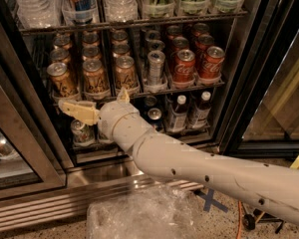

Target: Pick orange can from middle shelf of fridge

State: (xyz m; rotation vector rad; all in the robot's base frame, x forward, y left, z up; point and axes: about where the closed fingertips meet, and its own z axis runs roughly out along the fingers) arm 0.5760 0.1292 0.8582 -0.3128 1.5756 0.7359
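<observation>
The gripper sits low in front of the fridge, just under the middle shelf rail on the left side. Its fingers are spread wide, nothing between them. The nearest orange can stands right above, front row, with red Coca-Cola cans further right.

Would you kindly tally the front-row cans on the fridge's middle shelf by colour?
Orange cans: 3
Slim silver can: 1
Red Coca-Cola cans: 2
Total: 6
The gripper, open, is at the middle shelf front rail, just below the orange cans.
</observation>
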